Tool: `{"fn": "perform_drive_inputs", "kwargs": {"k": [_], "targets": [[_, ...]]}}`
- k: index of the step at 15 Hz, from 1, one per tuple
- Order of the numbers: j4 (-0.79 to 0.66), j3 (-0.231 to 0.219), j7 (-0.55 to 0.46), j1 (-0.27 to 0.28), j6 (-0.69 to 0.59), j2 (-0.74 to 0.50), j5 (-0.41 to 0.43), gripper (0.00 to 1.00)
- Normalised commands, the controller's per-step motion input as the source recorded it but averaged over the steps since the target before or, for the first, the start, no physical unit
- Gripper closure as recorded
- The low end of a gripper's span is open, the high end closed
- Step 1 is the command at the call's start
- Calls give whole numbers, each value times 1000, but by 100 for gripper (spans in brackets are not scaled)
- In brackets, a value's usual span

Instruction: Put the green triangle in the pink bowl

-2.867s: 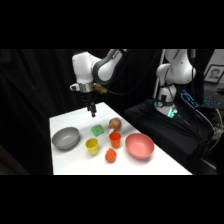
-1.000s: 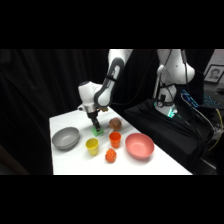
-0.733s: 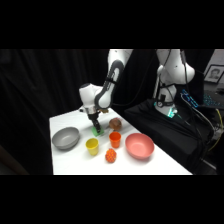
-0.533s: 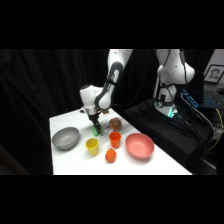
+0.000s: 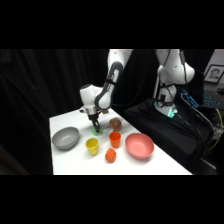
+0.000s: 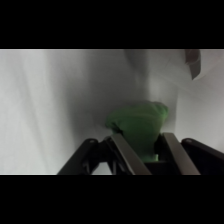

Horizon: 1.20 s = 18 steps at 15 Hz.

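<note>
1. A white table (image 5: pixel 65 165) stands before black curtains, with dark equipment off to the right.
2. Nearest the camera lies a small orange textured ball (image 5: pixel 110 156), close to the table's front edge.
3. Just behind it stand a yellow cup (image 5: pixel 92 146) on the left and an orange cup (image 5: pixel 115 139) on the right, close together but apart.
4. Right of the cups sits the pink bowl (image 5: pixel 139 146), upright; nothing shows inside it.
5. At the left of the table sits a grey bowl (image 5: pixel 66 138), well apart from the pink one.
6. Behind the cups, the gripper (image 5: pixel 95 129) comes down onto the green triangle (image 5: pixel 96 132), which lies at mid-table, left of and well apart from the pink bowl.
7. In the wrist view the two fingers (image 6: pixel 131 156) stand narrow, one on each side of the green triangle (image 6: pixel 138 125), pressing against it.
8. Just right of the gripper, a little farther back, lies a brown roundish object (image 5: pixel 116 123).
9. The arm's base (image 5: pixel 170 75) rises at the far right.
</note>
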Motion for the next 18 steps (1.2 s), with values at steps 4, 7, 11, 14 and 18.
{"fn": "perform_drive_inputs", "kwargs": {"k": [4, 7, 11, 14, 18], "targets": [[-28, 13, -76, -16, 96, -8, 60, 94], [-167, -35, -27, 31, 15, -244, 11, 96], [-210, -90, 48, 92, -166, -426, -45, 95], [-164, -130, 120, 148, -316, -440, -103, 95], [-144, -111, 133, 157, -351, -433, -116, 95]]}}
